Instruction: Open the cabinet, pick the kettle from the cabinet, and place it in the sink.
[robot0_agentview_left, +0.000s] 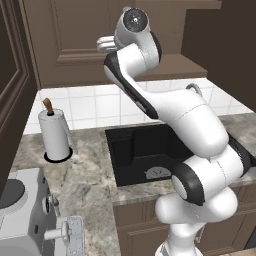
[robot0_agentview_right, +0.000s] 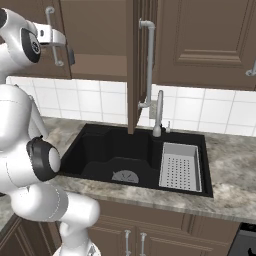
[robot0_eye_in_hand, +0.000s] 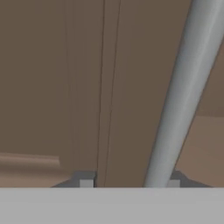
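Cabinet (robot0_agentview_right: 95, 40) door edge-on; handle (robot0_agentview_right: 148, 65) vertical.

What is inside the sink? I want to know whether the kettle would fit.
In the sink: a grey holed tray at one end and a round drain. The arm hides part of the basin.

I look at every picture and I can find no words, numbers or signs to read anywhere.
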